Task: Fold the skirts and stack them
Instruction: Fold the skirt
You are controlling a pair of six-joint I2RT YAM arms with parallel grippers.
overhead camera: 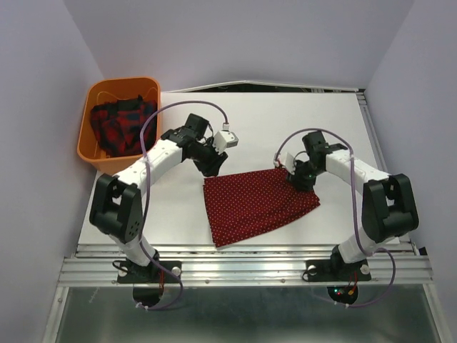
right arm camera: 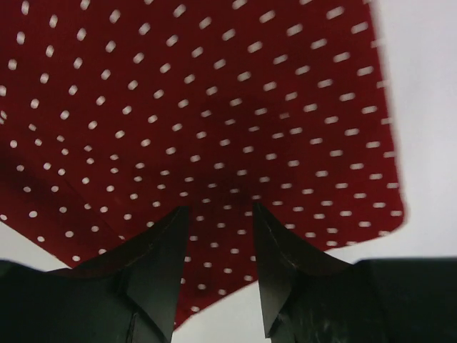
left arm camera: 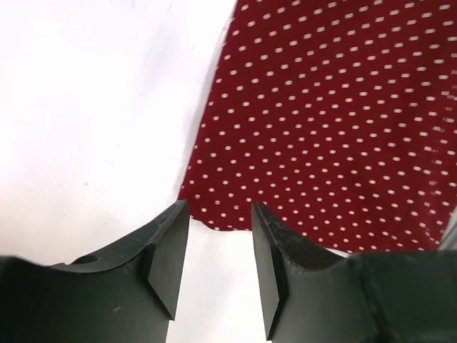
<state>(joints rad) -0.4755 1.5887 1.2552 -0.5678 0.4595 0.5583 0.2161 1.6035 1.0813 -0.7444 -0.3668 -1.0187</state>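
The dark red polka-dot skirt (overhead camera: 253, 204) lies flat in the middle of the table. My left gripper (overhead camera: 213, 168) hovers at its far left corner. In the left wrist view the left gripper (left arm camera: 220, 207) is open, with bare table between the jaws and the skirt (left arm camera: 335, 121) edge just past the tips. My right gripper (overhead camera: 300, 179) is over the skirt's far right corner. In the right wrist view the right gripper (right arm camera: 221, 209) is open above the cloth (right arm camera: 214, 107), holding nothing. The plaid skirt (overhead camera: 123, 126) lies bunched in the orange basket.
The orange basket (overhead camera: 93, 150) stands at the table's far left corner. The white table (overhead camera: 285, 121) stretches behind the skirt. A metal rail (overhead camera: 243, 261) runs along the near edge by the arm bases.
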